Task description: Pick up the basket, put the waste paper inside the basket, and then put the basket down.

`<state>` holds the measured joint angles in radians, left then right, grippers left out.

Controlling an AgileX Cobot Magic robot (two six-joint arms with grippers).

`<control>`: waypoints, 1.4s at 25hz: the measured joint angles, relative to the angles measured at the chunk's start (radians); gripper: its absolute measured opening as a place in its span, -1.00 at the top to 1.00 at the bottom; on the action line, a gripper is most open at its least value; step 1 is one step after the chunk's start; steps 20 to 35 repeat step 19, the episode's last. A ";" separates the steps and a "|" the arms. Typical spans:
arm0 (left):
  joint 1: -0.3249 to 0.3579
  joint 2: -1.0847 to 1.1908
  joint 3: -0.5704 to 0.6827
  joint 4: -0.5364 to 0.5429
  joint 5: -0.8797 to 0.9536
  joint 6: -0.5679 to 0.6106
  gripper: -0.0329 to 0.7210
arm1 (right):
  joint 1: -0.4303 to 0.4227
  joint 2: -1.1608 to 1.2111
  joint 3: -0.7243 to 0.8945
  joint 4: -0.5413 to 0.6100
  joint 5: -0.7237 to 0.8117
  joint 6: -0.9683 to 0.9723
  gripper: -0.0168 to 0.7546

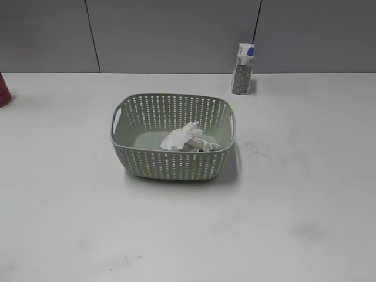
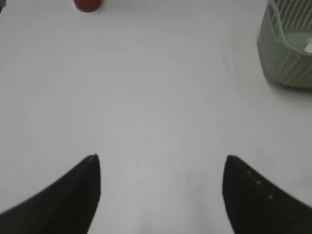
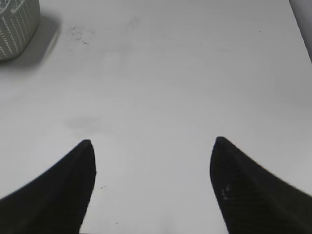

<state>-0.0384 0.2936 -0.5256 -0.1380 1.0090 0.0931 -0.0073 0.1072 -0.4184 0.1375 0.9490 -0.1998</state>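
Note:
The pale sage-green basket (image 1: 126, 150) stands on the white table at the centre of the exterior view. Crumpled white waste paper (image 1: 187, 138) lies inside it on the bottom. The basket also shows at the right edge of the left wrist view (image 2: 285, 53) and at the top left corner of the right wrist view (image 3: 17, 24). My left gripper (image 2: 161, 158) is open and empty over bare table, left of the basket. My right gripper (image 3: 152, 141) is open and empty over bare table, right of the basket. Neither gripper shows in the exterior view.
An upright white-grey carton with a blue cap (image 1: 242, 69) stands at the back right by the grey wall. A red object (image 1: 3, 89) sits at the far left edge; it also shows in the left wrist view (image 2: 87, 4). Faint smudges (image 1: 257, 147) mark the table.

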 joint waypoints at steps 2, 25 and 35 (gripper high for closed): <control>0.001 -0.059 0.005 0.001 0.006 -0.014 -0.65 | 0.000 0.000 0.000 0.000 0.000 0.000 -0.55; 0.002 -0.299 0.019 0.010 0.025 -0.021 -0.63 | 0.000 0.000 0.000 0.003 -0.001 0.000 -0.55; 0.002 -0.299 0.019 0.010 0.025 -0.021 -0.63 | 0.000 0.000 0.000 0.003 -0.001 0.000 -0.55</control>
